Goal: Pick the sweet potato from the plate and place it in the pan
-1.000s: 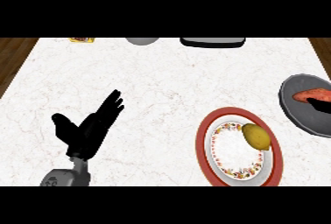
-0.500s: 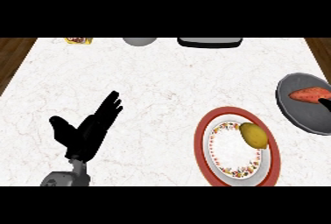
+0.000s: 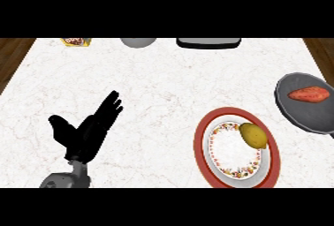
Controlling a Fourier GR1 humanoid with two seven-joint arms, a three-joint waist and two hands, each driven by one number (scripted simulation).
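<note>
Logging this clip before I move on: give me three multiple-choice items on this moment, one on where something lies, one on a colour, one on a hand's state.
1. Where does the sweet potato lie?
A. on the plate
B. in the pan
C. on the bare counter

2. What colour is the plate's outer rim?
A. blue
B. red
C. green

3. How is the left hand?
A. curled round the sweet potato
B. pressed flat on the plate
C. open, holding nothing

Key:
1 B: the orange-red sweet potato lies inside the dark pan at the right edge; the plate holds a yellow item instead.
2 B: the plate has a red outer band around a white middle.
3 C: the left hand shows straight fingers over the counter, well apart from the plate.
</note>
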